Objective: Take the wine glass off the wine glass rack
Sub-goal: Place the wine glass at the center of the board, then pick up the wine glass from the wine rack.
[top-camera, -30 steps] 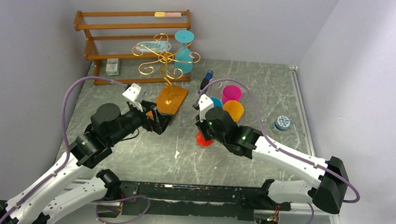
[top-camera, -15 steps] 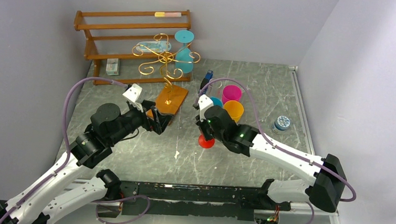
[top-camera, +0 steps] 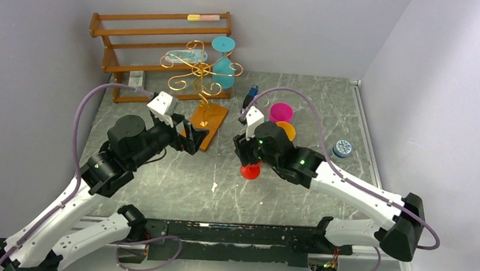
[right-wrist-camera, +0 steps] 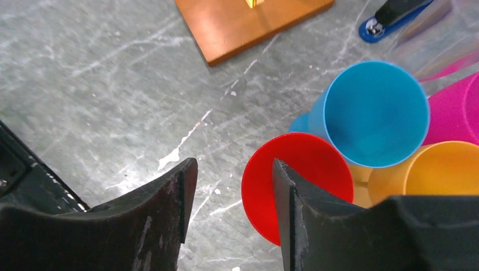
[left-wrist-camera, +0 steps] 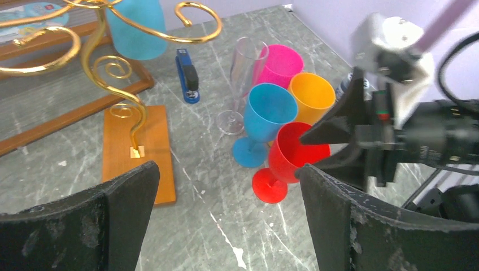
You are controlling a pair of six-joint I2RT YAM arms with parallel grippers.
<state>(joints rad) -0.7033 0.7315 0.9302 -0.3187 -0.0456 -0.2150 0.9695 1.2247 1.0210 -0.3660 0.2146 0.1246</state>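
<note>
The gold wire wine glass rack (top-camera: pixel 200 69) stands on its orange-brown base (top-camera: pixel 209 117) at the back, also in the left wrist view as the rack (left-wrist-camera: pixel 121 99). A teal wine glass (top-camera: pixel 223 74) hangs upside down on it. A red wine glass (top-camera: pixel 249 170) stands upright on the table, seen too as the red glass (left-wrist-camera: pixel 296 152) and the red glass (right-wrist-camera: pixel 316 169). My right gripper (top-camera: pixel 244 153) is open just above it, one finger over its mouth and one outside its rim (right-wrist-camera: pixel 233 166). My left gripper (top-camera: pixel 189 138) is open wide and holds nothing (left-wrist-camera: pixel 226 169), next to the rack's base.
Behind the red glass stand a blue glass (right-wrist-camera: pixel 373 113), an orange glass (right-wrist-camera: pixel 446 169), a pink glass (top-camera: pixel 281 111) and a clear flute (left-wrist-camera: pixel 245 73). A blue stapler (left-wrist-camera: pixel 187 74) lies near them. A wooden shelf rack (top-camera: pixel 161 34) lines the back wall. A small jar (top-camera: pixel 342 149) sits at right.
My right gripper was shut on nothing and is now opening at the red wine glass, which stays standing on the table. The left arm has drawn slightly back and left, still open.
</note>
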